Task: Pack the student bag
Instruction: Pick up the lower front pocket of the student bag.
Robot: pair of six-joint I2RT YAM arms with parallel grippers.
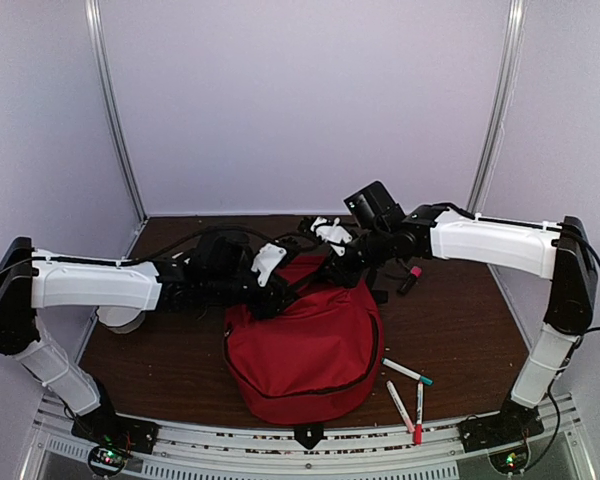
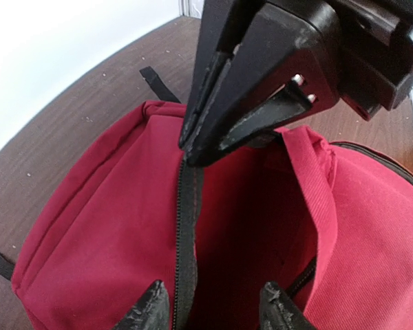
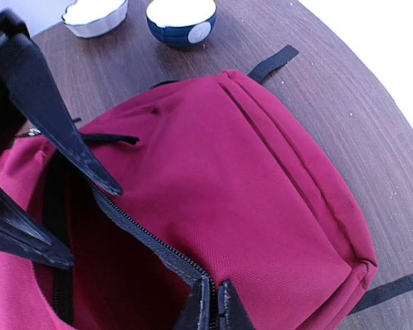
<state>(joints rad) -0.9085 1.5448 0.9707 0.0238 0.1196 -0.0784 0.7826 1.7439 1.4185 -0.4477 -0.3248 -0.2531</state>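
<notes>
The student bag (image 1: 305, 345) is a red backpack lying mid-table, its main zipper undone and its mouth gaping. My right gripper (image 3: 215, 306) is shut on the black zipper trim (image 3: 148, 237) at one lip of the opening; from the left wrist it shows as a closed black wedge (image 2: 191, 148) pinching that trim. My left gripper (image 2: 215, 311) stands open over the mouth, with the zipper tape (image 2: 186, 234) running between its fingertips and the dark red interior below. In the right wrist view its two fingers (image 3: 62, 130) are spread apart.
Three markers (image 1: 408, 373) (image 1: 400, 405) (image 1: 418, 412) lie at the front right, and one with a pink cap (image 1: 412, 276) sits further back. A white bowl (image 3: 96, 17) and a blue bowl (image 3: 181, 17) stand to the left of the bag. Black straps (image 3: 272, 62) trail onto the table.
</notes>
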